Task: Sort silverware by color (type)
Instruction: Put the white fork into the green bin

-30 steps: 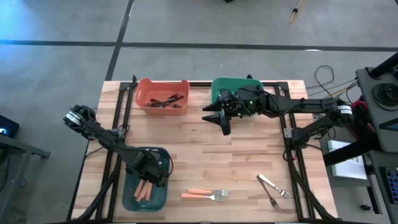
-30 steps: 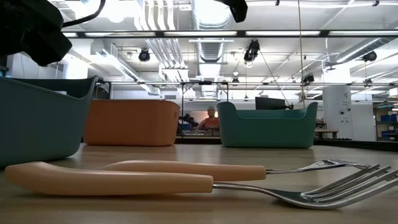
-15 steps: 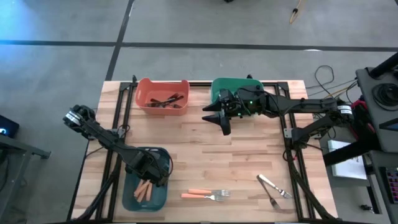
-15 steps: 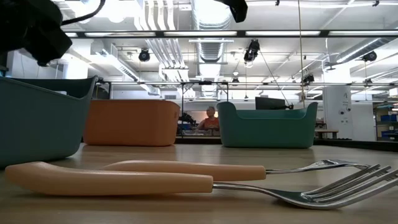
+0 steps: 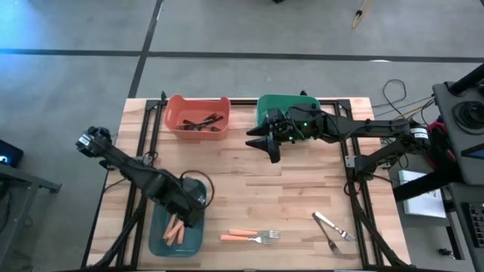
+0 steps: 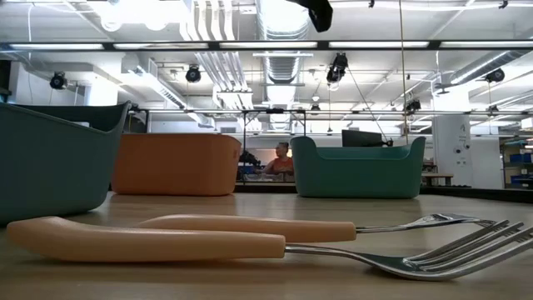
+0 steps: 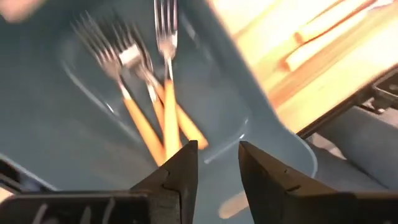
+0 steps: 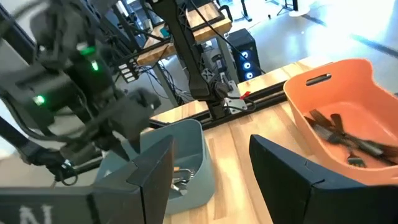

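My left gripper [image 5: 192, 207] hangs open above the blue bin [image 5: 160, 240] at the near left, fingers pointing down and nothing between them [image 7: 217, 150]. Four orange-handled forks [image 7: 163, 118] lie crossed on the bin's floor. Two more orange-handled forks [image 5: 250, 236] lie side by side on the table near the front edge, large in the low view [image 6: 250, 237]. Silver utensils [image 5: 331, 227] lie crossed at the near right. My right gripper [image 5: 270, 146] waits open and level in front of the green bin [image 5: 292, 101], holding nothing [image 8: 211, 149].
An orange bin [image 5: 197, 118] with several black utensils stands at the far edge, left of the green bin. Bare wooden table [image 5: 249, 189] lies between the bins and the loose forks. Black frame rails [image 5: 352, 174] run along both sides. A person sits far behind the table [image 6: 281, 158].
My left gripper has risen straight up out of the blue bin and rolled about its own axis; in the low view it has gone out of the picture's top. The forks in the bin stay where they were.
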You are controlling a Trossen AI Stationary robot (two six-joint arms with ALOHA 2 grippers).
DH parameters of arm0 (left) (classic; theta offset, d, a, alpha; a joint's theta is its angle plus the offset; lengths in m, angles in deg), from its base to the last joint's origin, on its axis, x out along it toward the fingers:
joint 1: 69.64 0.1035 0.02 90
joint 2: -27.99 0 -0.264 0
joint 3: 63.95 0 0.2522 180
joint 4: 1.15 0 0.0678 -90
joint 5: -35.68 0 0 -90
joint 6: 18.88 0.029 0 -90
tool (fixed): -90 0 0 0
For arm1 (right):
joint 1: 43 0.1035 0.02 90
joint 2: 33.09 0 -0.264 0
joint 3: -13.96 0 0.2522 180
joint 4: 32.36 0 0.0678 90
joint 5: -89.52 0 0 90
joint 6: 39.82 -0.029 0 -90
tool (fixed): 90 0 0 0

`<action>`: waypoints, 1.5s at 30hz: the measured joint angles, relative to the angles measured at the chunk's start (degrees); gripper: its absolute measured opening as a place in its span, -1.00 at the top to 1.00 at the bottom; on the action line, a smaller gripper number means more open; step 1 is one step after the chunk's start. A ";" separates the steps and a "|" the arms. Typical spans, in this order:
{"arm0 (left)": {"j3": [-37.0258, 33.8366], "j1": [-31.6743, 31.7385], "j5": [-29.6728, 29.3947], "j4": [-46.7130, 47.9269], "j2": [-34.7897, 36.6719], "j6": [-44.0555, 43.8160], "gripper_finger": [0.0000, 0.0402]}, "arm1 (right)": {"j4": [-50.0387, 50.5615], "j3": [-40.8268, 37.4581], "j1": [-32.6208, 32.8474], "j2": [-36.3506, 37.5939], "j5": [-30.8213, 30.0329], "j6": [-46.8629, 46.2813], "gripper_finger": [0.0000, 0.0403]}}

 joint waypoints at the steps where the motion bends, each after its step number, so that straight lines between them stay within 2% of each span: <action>1: 1.94 0.57 -1.58 1.81 0.02 2.50 0.52 | 0.00 0.00 0.00 0.00 0.02 -0.80 0.01; 7: 10.24 7.11 -12.33 5.15 0.32 21.78 0.61 | 1.52 0.00 0.01 0.07 1.01 -8.65 0.01; 12: 12.33 15.53 -18.59 3.70 0.34 37.64 0.62 | 9.84 0.97 0.77 0.17 6.89 -15.16 0.01; 17: 11.31 22.20 -18.53 -8.20 0.99 53.92 0.63 | 27.24 5.05 4.54 0.20 7.32 -17.64 0.01; 24: 10.24 27.36 -11.93 -21.45 1.20 65.61 0.63 | 49.60 8.48 11.52 0.28 4.59 -26.63 0.01; 27: 9.56 28.37 -10.89 -24.37 1.24 68.10 0.63 | 55.10 8.12 14.85 0.28 3.27 -29.56 0.01; 30: 7.59 29.39 -7.13 -27.55 1.35 69.25 0.63 | 59.01 7.26 18.20 0.28 1.64 -32.38 0.01; 36: -1.30 29.77 -2.34 -37.50 3.78 67.64 0.63 | 62.32 4.91 24.51 0.28 0.99 -38.66 0.02; 41: -11.16 29.83 1.28 -51.38 8.64 61.70 0.63 | 63.33 0.74 31.18 0.28 1.11 -42.89 0.02; 45: -18.75 29.83 1.55 -64.44 13.79 57.46 0.63 | 63.46 -3.38 36.23 0.28 2.70 -47.23 0.02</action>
